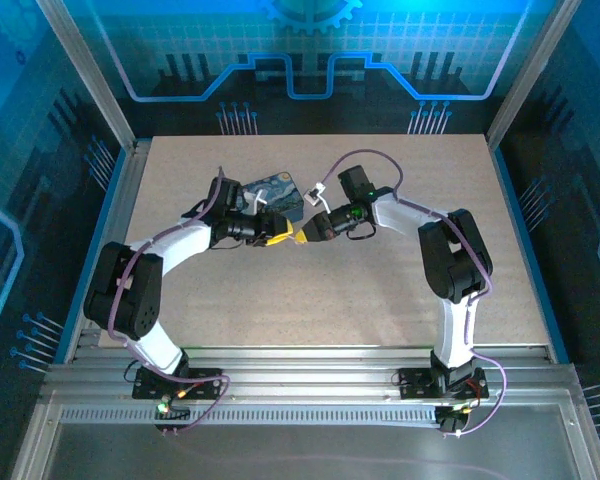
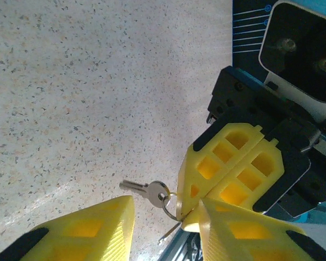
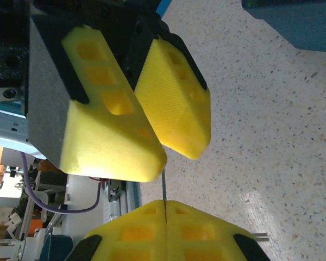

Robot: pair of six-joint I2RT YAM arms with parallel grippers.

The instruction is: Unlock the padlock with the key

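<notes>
My two grippers meet tip to tip above the middle of the table. The right gripper (image 1: 306,234) (image 3: 165,204) is shut, its yellow fingers (image 2: 231,163) pinching a thin wire ring (image 2: 172,205). From that ring the small silvery key (image 2: 148,192) hangs, blade pointing left above the speckled tabletop. My left gripper (image 1: 284,238) (image 2: 166,209) is open, its yellow fingers on either side of the key and ring and touching neither. Its two fingertips (image 3: 152,157) hover just past the right gripper's tip. The padlock is hidden.
A dark box with a blue swirl picture (image 1: 275,192) (image 3: 299,19) lies on the table just behind the left gripper. Speckled tabletop (image 1: 380,290) spreads all round. Aluminium rails (image 1: 300,385) run along the near edge by the arm bases.
</notes>
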